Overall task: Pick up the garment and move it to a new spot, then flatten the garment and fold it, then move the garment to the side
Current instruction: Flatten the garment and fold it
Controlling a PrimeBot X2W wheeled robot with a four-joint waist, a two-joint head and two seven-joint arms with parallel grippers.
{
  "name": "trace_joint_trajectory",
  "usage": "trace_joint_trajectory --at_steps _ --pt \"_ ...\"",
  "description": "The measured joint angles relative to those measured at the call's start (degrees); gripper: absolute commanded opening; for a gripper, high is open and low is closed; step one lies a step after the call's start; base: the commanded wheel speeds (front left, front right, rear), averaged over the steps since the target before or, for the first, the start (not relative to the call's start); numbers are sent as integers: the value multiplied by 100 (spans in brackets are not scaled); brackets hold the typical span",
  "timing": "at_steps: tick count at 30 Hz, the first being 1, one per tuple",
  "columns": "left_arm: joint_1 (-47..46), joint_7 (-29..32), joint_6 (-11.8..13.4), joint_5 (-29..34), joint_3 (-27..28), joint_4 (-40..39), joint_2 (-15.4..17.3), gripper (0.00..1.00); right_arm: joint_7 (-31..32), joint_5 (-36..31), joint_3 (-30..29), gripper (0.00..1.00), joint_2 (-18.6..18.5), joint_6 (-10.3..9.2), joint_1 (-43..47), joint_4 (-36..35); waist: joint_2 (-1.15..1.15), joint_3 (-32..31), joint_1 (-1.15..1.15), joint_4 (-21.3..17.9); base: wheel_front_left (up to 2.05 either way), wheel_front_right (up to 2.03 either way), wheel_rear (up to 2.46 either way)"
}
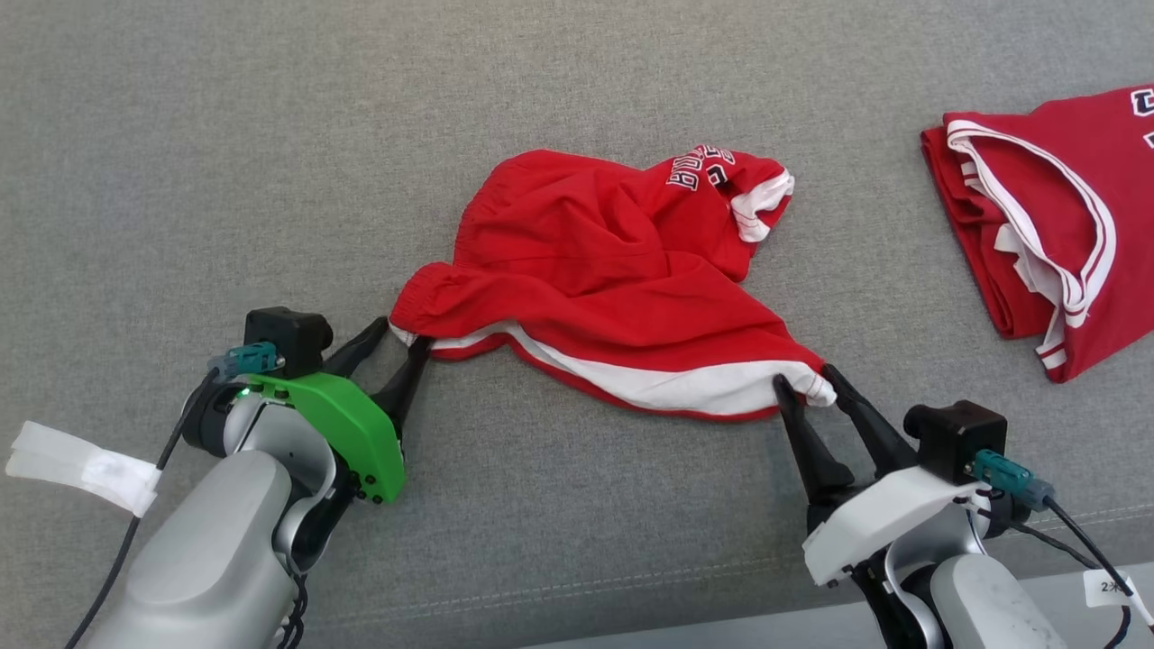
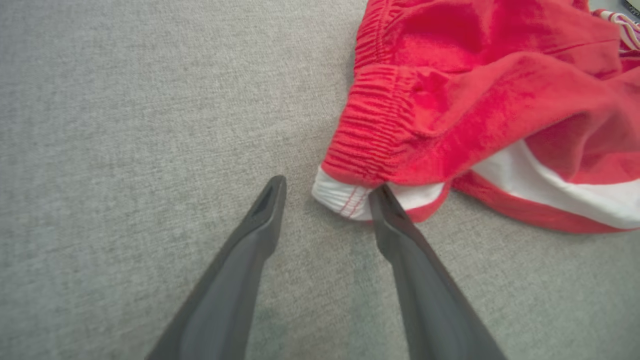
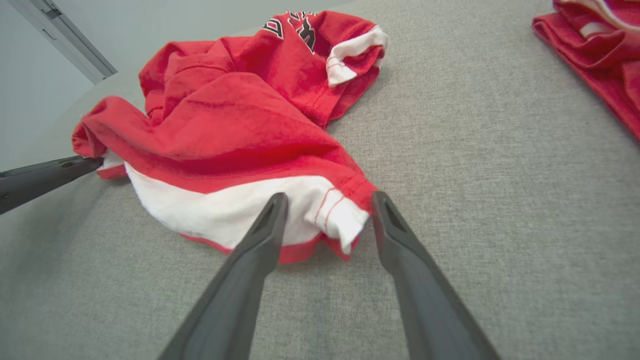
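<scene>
Garment (image 1: 613,270) with half-hidden black lettering (image 1: 699,171)

right gripper (image 3: 328,197) spread, astride red garment (image 3: 240,125) corner

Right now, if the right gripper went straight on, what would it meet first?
The white corner of the garment, lying between the open fingers of the right gripper; contact looks near-immediate.

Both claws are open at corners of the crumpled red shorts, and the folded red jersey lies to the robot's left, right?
No: the head view shows the folded jersey on the robot's right. The left gripper and right gripper are open at the shorts.
</scene>
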Motion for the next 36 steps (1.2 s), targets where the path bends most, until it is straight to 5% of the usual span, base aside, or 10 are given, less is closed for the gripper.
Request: trace_joint_trajectory --at_steps 9,17,27,36 --pt "-90 -330 -24 -321 -119 -156 74 0 -135 16 -71 0 -13 0 49 -307 0 4 0 -36 0 0 0" --pt "138 -230 -7 -731 100 -1330 471 0 -294 24 -213 0 -203 0 105 -1098 0 -220 0 -63 0 0 0" --pt "-33 24 582 -946 834 -3442 1163 0 -168 31 -405 0 -766 1 -743 -1715 0 -644 0 -16 0 0 0" --pt "-879 528 893 -960 1062 -4065 1293 0 -73 -37 -443 0 -1239 0 -1996 -2074 0 -1041 0 64 0 0 0"
